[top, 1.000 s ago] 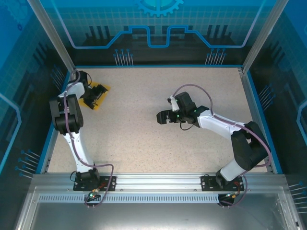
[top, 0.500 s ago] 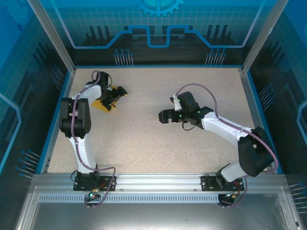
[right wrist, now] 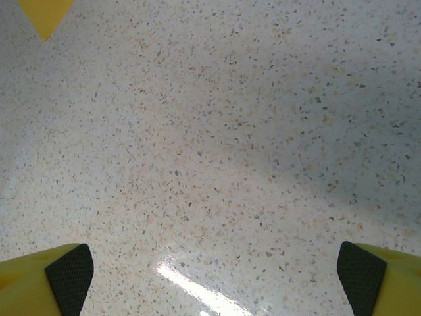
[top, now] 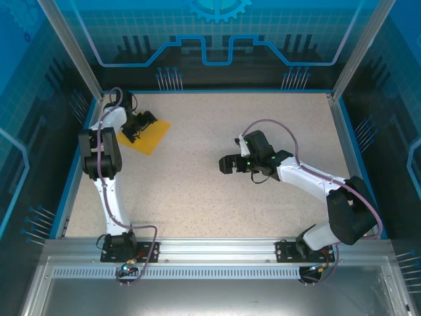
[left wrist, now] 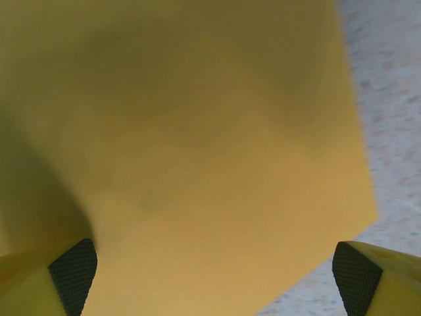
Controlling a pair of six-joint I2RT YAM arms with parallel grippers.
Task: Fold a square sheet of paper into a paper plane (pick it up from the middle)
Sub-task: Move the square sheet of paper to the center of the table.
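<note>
Found the square sheet of paper (top: 152, 137) lying flat on the speckled table (top: 217, 131), far left part, set cornerwise like a diamond. Logged it as orange-yellow, plain, with 4 sharp corners and no crease visible from above.

Placed the left gripper (top: 140, 125) over the sheet's far-left part, with the left arm reaching up along the table's left edge. From the left wrist, saw the sheet (left wrist: 197, 151) spread across nearly the whole frame, a strip of bare table (left wrist: 395, 99) at right, and a soft shadow at lower left. Noted the left gripper (left wrist: 214, 276) with jaws spread wide, 1 dark fingertip (left wrist: 72, 273) at each lower corner of the frame, and nothing pinched. Could not tell whether the fingertips touch the paper.

Spotted the right gripper (top: 227, 164) near the table's middle, pointing left, well apart from the sheet. From the right wrist, saw jaws wide apart (right wrist: 214, 276), holding nothing, above bare speckled surface (right wrist: 230, 164). Caught 1 yellow corner of the sheet (right wrist: 45, 16) at that frame's top left.
</note>
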